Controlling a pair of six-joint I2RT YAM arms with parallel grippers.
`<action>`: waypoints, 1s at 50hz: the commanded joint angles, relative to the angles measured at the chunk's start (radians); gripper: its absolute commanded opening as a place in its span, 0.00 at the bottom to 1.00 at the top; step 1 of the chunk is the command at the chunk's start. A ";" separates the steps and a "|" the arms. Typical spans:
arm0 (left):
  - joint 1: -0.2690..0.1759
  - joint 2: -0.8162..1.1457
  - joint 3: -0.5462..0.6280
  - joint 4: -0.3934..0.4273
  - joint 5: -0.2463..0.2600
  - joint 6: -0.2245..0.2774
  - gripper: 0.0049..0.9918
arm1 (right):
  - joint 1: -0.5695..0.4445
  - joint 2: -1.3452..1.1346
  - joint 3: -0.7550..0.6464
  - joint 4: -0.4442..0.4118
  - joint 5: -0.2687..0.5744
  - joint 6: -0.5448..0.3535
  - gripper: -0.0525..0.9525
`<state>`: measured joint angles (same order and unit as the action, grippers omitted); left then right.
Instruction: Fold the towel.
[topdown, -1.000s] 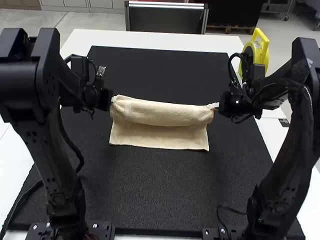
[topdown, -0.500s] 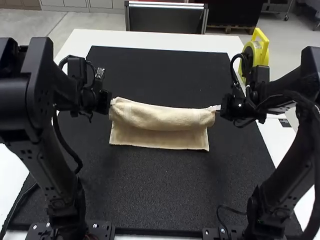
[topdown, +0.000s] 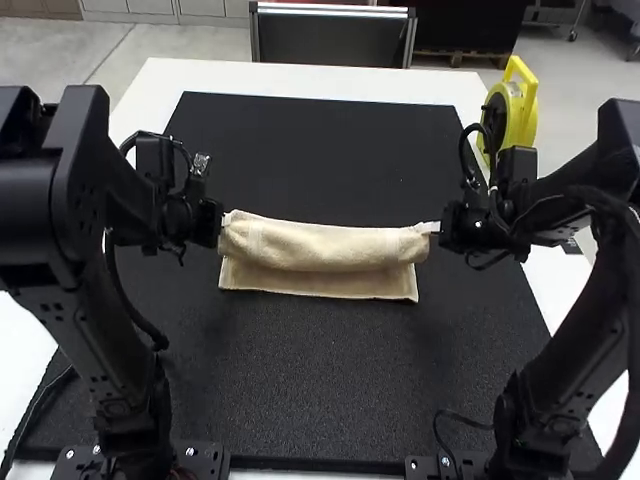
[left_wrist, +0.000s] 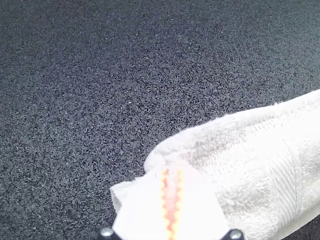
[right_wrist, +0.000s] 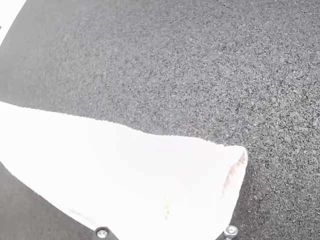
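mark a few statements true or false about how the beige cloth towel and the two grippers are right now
1. The left gripper and the right gripper are at opposite ends of the beige cloth towel. True.
2. The right gripper is empty. False: it holds the towel's right end.
3. The towel's near edge lies on the black rectangular mat. True.
4. The towel is spread in one layer. False: it is folded over, with a strip of the lower layer uncovered.
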<state>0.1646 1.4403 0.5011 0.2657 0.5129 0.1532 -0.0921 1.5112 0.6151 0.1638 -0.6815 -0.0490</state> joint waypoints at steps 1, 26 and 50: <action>0.009 -0.018 -0.016 0.030 -0.020 0.005 0.02 | -0.017 0.012 -0.008 0.023 0.013 -0.003 0.03; 0.009 0.037 -0.052 0.098 -0.037 0.006 0.02 | -0.017 0.084 -0.031 0.082 0.014 -0.017 0.03; 0.009 0.089 -0.108 0.214 -0.051 0.006 0.02 | -0.017 0.142 -0.046 0.152 0.016 -0.022 0.03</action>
<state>0.1646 1.5066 0.3939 0.4629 0.4797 0.1532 -0.0940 1.6421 0.5697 0.3019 -0.6804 -0.0559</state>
